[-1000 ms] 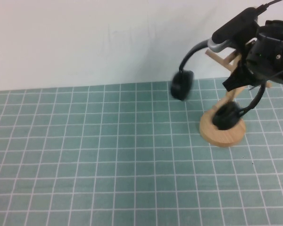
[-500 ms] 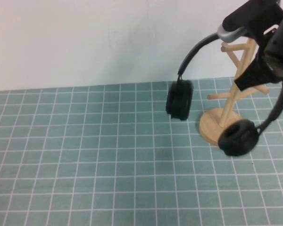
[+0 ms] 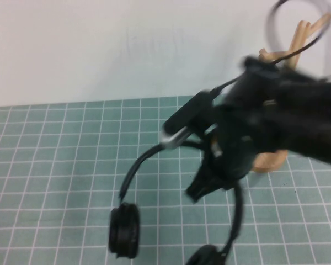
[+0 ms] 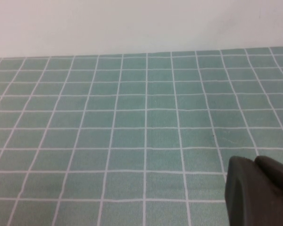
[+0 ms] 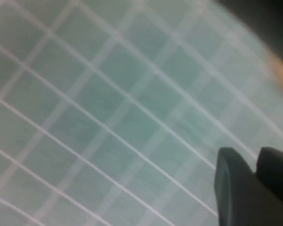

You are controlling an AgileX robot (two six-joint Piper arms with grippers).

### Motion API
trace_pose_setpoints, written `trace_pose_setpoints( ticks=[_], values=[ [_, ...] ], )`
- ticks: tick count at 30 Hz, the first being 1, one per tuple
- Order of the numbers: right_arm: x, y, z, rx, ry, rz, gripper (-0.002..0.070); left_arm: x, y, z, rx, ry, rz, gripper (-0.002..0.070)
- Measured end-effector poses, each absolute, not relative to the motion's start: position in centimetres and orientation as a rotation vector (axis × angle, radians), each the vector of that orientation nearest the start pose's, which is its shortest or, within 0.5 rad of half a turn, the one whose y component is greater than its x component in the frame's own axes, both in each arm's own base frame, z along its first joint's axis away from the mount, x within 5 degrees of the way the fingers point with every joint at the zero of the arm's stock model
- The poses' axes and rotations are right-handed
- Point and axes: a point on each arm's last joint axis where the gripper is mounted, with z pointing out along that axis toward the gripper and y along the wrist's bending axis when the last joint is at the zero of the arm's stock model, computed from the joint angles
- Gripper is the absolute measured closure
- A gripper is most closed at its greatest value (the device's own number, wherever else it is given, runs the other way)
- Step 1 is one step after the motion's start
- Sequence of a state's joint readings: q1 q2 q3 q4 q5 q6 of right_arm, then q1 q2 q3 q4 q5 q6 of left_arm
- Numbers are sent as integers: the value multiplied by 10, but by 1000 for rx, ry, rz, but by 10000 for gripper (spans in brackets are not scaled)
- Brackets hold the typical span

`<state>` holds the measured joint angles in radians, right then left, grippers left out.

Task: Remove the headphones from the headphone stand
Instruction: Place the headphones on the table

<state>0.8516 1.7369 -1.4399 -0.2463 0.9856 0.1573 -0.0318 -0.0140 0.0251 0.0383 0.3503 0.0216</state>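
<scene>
The black headphones are clear of the headphone stand and hang in the air over the mat, left of and in front of it. Their headband is draped over my right gripper, and the two ear cups dangle low near the front edge, one to the left and one to the right. In the right wrist view the right gripper has its fingers together with nothing between them, and a blurred black part of the headphones shows at the top right. My left gripper is shut and empty above the mat, out of the high view.
A green grid mat covers the table and a white wall stands behind it. My blurred right arm hides most of the wooden stand's pole and round base.
My right arm has swung left, forward and down, carrying the headphones off the stand's pegs and away from it. The ear cups have swung low toward the front edge. The stand has stayed put.
</scene>
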Motion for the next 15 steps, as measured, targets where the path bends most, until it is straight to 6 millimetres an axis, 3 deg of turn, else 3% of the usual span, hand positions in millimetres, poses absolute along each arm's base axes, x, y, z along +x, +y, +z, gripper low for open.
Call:
trace_pose_setpoints(
  ticks=[6,11,15],
  values=[
    [292,294,234,-1056,2629,20,685,53,0,174,73,1843,30,679],
    [316,298,198,-1031,2703,1,685,53,0,174,73,1843,30,679],
    [328,298,184,-1002,2711,11,684,53,0,174,73,1843,30,679]
  ],
)
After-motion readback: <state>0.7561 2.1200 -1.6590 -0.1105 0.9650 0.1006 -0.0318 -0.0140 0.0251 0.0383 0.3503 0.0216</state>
